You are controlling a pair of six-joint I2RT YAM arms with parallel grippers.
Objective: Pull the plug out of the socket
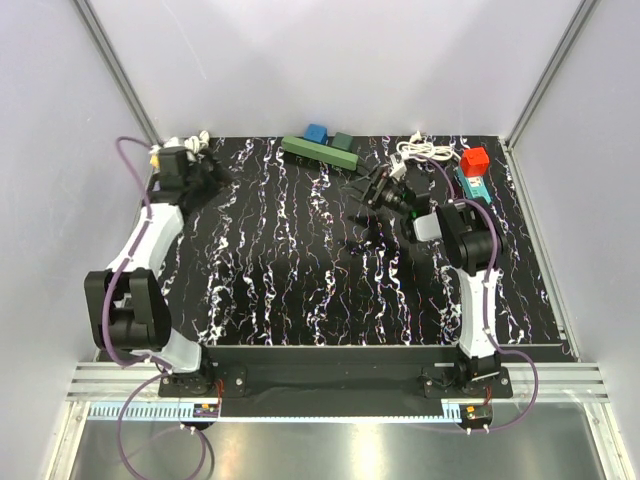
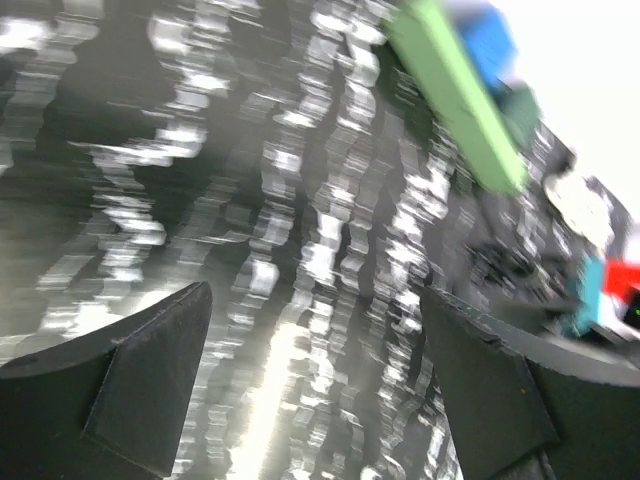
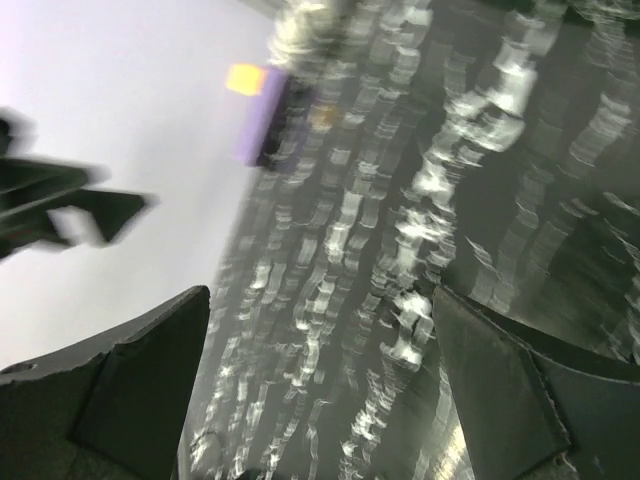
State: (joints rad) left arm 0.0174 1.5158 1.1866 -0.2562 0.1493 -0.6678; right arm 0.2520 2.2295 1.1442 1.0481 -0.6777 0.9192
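The left claw [image 2: 315, 292] is spread wide, its two dark fingers [image 2: 130, 390] well apart with only the black, white-veined desk [image 2: 250, 200] showing between them; it holds and touches nothing. From above it sits at the far left corner of the desk, near a small white cable bundle [image 1: 192, 142], and faces across toward the middle. Its own view is blurred, but it shows the green socket strip [image 2: 455, 95] lying up and to the right, with a blue plug [image 2: 485, 35] seated on it.

The right claw [image 3: 320, 292] is also parted, fingers [image 3: 500, 390] wide, with nothing pinched and only bare desk in the gap. In the overhead view it hovers around mid-desk toward the far side, just right of the green socket strip's near end and apart from it. Its blurred view catches a purple and yellow shape [image 3: 262, 118] against the far wall; I cannot tell what it is.

The green socket strip lies at an angle along the far edge of the desk. Two plugs stand in it: the blue plug toward its left end and a dark green plug [image 1: 343, 140] beside it to the right. Near the far right corner a teal socket strip [image 1: 473, 187] carries a red plug [image 1: 474, 160]. A looped white cable [image 1: 420, 150] lies between the two strips, close to the teal one.
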